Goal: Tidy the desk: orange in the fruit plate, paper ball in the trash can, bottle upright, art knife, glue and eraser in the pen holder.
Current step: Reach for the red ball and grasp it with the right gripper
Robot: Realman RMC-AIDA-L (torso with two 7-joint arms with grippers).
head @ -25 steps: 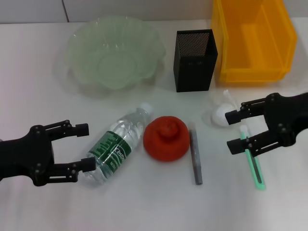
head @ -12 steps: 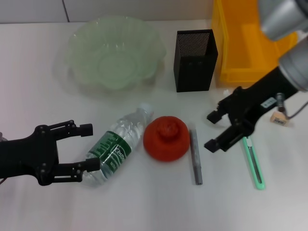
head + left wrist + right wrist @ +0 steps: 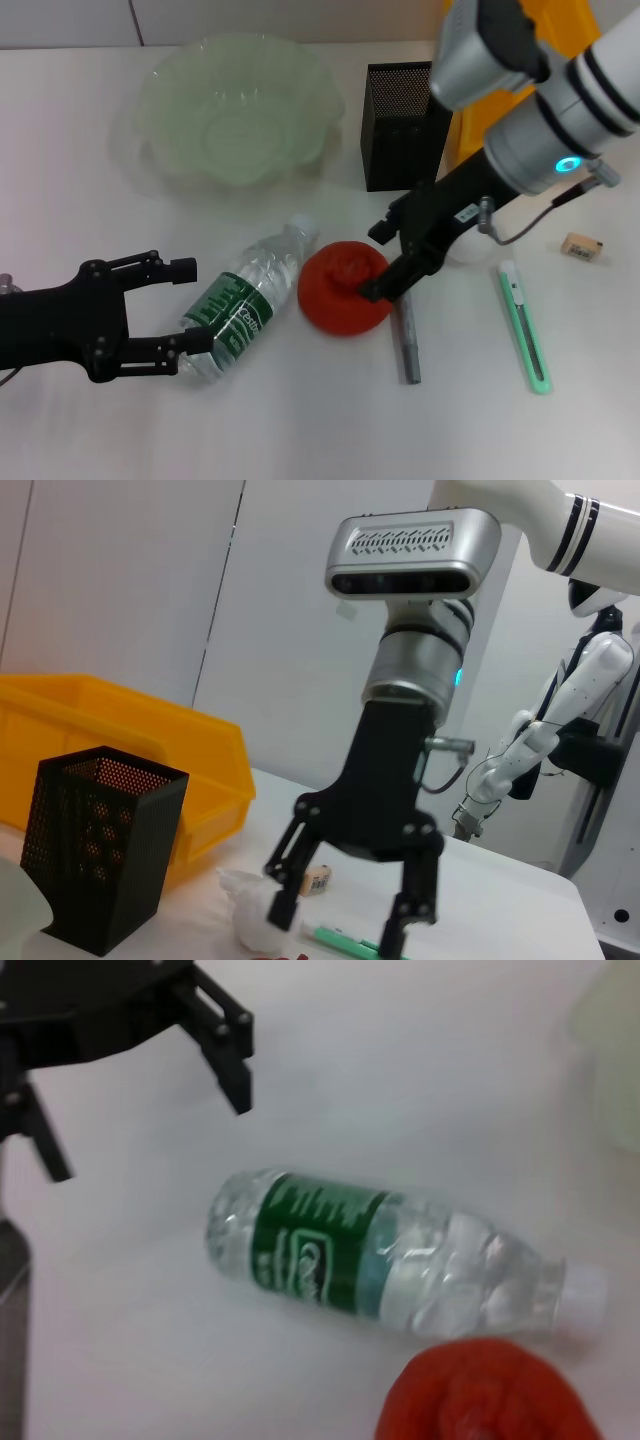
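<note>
Your right tool [image 3: 385,260] is wide open over the orange [image 3: 343,288]; lower it to straddle the fruit, then close gently. Your left tool [image 3: 170,305], open and empty, waits beside the lying bottle [image 3: 245,300].

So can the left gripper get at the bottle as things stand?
Probably yes. The left gripper is open, its fingertips above the table, to one side of the lying bottle; the orange sits by the neck, away from it.
</note>
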